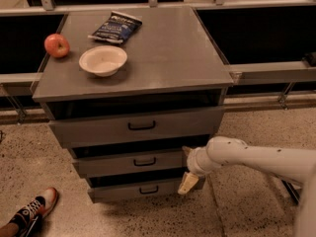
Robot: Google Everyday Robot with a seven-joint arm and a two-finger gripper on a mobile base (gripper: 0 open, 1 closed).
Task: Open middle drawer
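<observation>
The grey cabinet [163, 58] has three stacked drawers. The middle drawer [113, 165] is a shallow grey front with a small black bar handle [144, 162] at its centre and a dark gap above it. My gripper [188, 181] is on the white arm that reaches in from the right. It sits at the right end of the middle and bottom drawer fronts, with its pale yellowish tip pointing down. It is to the right of the handle and apart from it.
The taller top drawer [98, 128] and the narrow bottom drawer [118, 191] flank the middle one. On the cabinet top lie a red apple [57, 45], a white bowl [102, 60] and a blue snack bag [115, 27]. A person's shoe [34, 211] is on the floor at the lower left.
</observation>
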